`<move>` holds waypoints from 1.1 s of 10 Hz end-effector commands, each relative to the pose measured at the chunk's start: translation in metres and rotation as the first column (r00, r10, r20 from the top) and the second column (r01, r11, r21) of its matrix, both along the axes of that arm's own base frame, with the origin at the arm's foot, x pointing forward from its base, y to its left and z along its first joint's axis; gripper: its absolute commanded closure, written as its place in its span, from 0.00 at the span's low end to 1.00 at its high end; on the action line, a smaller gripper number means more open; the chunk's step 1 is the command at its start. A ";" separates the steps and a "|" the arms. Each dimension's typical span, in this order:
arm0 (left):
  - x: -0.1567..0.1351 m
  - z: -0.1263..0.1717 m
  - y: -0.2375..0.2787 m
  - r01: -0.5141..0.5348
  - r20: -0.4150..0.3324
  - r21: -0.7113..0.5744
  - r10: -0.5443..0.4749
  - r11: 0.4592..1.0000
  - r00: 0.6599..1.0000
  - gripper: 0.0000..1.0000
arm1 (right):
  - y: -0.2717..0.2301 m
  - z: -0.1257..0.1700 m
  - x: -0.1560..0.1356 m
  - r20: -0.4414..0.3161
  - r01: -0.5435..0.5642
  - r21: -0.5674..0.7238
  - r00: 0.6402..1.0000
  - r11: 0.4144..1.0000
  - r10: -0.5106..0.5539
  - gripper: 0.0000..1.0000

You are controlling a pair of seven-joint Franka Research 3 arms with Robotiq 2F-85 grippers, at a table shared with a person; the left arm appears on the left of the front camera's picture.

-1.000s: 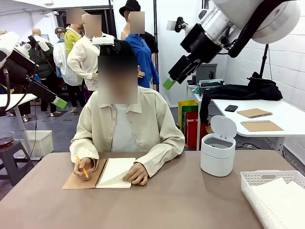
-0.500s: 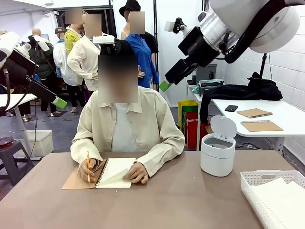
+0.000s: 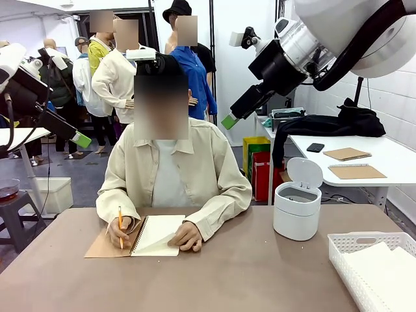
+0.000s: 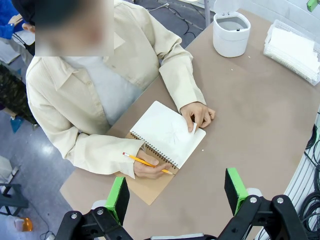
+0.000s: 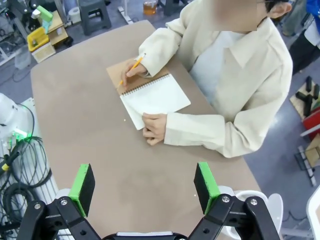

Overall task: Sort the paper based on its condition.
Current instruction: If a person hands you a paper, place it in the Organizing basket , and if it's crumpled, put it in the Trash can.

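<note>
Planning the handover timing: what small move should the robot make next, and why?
Probably hold both open tools, right and left, above the table: the person's hand rests on the spiral notebook's page, the other grips a pencil, and no loose sheet is offered.

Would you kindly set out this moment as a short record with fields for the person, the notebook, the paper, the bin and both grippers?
person: seated at the far side of the table, pencil in one hand, other hand on the page corner
notebook: spiral-bound, open flat, faint pencil marks on the page
paper: white sheets in the white basket at the robot's right
bin: white, round, lid up
left gripper: open, high up to the left of the notebook, holding nothing
right gripper: open, high above the table, holding nothing
</note>
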State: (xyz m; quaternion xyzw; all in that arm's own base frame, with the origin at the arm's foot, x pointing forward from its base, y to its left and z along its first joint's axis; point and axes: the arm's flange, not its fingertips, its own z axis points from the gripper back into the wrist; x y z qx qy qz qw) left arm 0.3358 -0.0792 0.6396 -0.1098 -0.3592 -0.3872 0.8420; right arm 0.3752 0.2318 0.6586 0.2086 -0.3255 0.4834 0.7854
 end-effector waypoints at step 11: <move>0.000 0.001 0.000 0.000 -0.001 -0.006 0.000 1.000 1.000 0.00 | 0.001 0.000 -0.001 -0.004 -0.004 -0.001 1.000 1.000 0.004 0.00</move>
